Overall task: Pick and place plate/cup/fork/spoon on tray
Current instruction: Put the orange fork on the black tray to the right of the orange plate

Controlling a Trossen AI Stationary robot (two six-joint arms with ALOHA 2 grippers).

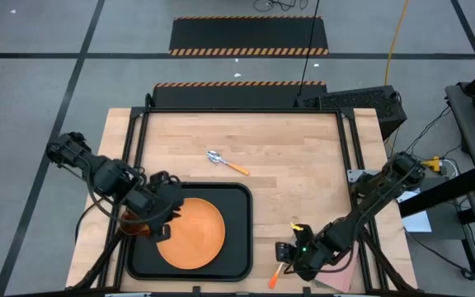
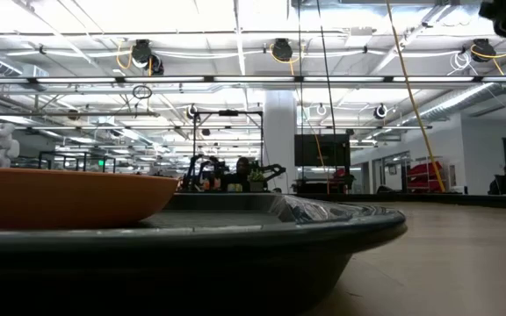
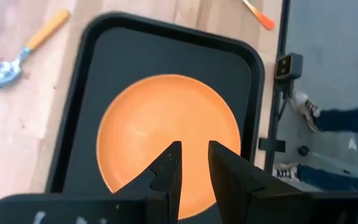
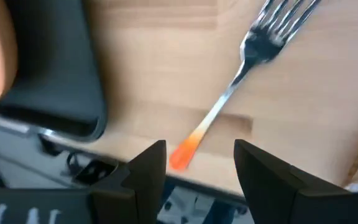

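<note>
Right wrist view shows the right gripper (image 4: 196, 163) hanging just above the fork (image 4: 247, 74), its two fingers spread with nothing between them. The fork lies on bare wood at the table's near edge, and its orange handle tip sits right at the lip (the floor shows just past it). That is the main worry: a finger that comes down on the handle tip instead of straddling it could tip the fork off the table. A thin, flat handle can also slip out of a loose pinch.

In the high view the plate (image 1: 190, 233) already sits on the tray (image 1: 239, 198), and the left gripper (image 1: 157, 221) hovers over the plate's left rim. Its fingers stand narrow, with only a slim gap and nothing in it. The amber cup (image 1: 132, 223) seems to be tucked under that arm at the tray's left side, though mostly hidden, so a careless sweep might knock it over.

The spoon (image 1: 225, 162) lies alone on the wood beyond the tray, well apart from both arms.
</note>
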